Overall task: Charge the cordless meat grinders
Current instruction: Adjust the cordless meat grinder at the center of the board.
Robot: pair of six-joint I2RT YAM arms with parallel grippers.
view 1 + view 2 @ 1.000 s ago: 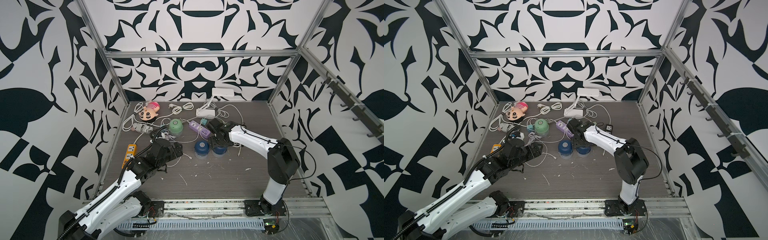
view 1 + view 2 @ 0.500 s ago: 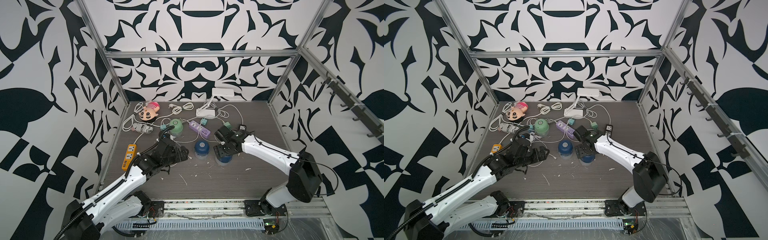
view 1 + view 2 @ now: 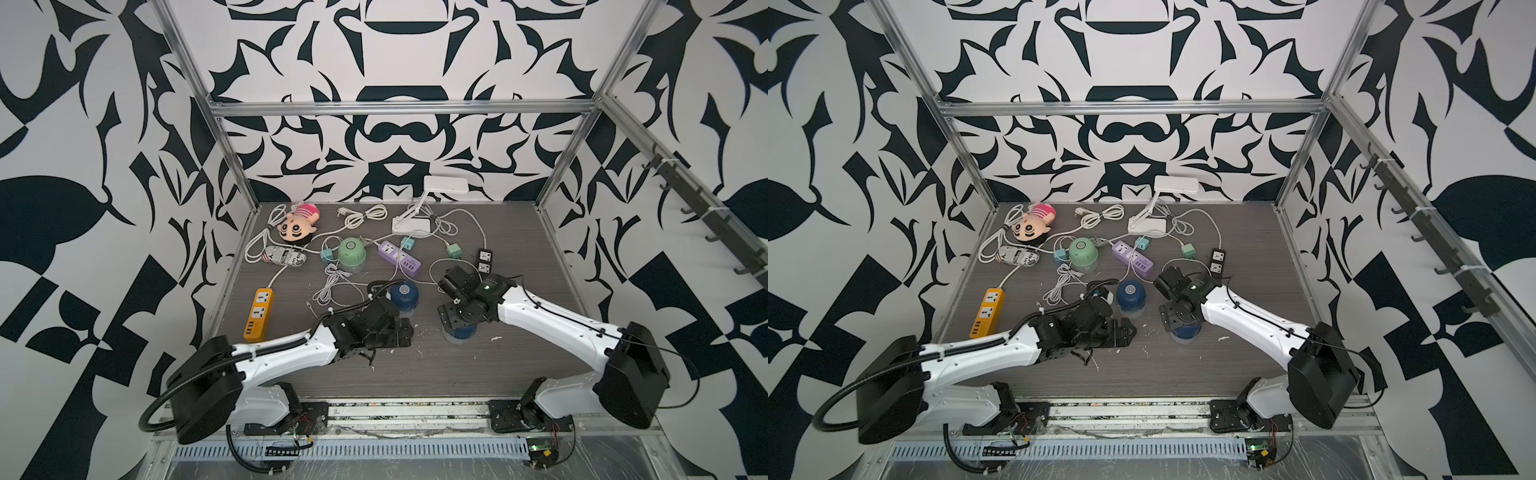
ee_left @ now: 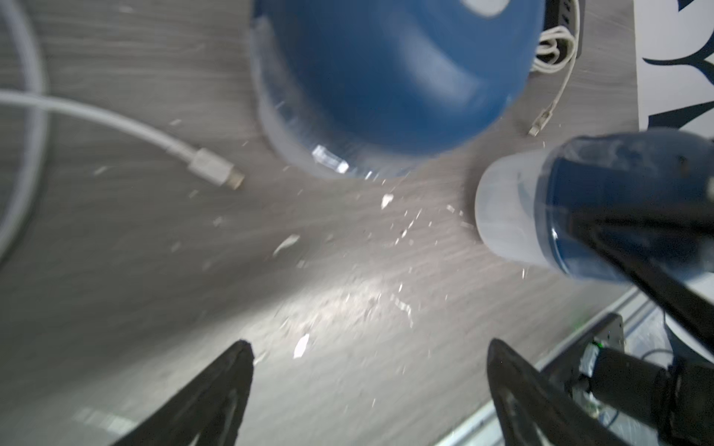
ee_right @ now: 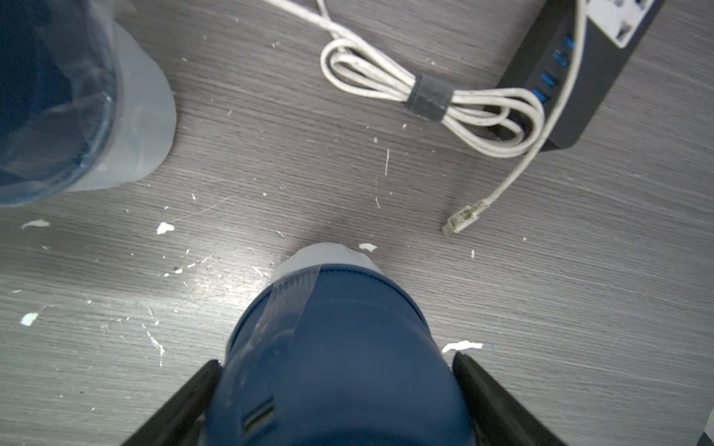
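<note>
Navy grinder (image 5: 328, 328): rigid, smooth-domed, likely light and slippery; right gripper (image 5: 337, 361) clamps its flanks. Left gripper (image 4: 371, 346): jaws spread, empty.

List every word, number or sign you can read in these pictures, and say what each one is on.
No text here can be read.
Newsprint pouch: covered in print, too small to read.
Orange strip: any markings are too small to tell.
Green mark on the right arm: blurred, unreadable.
</note>
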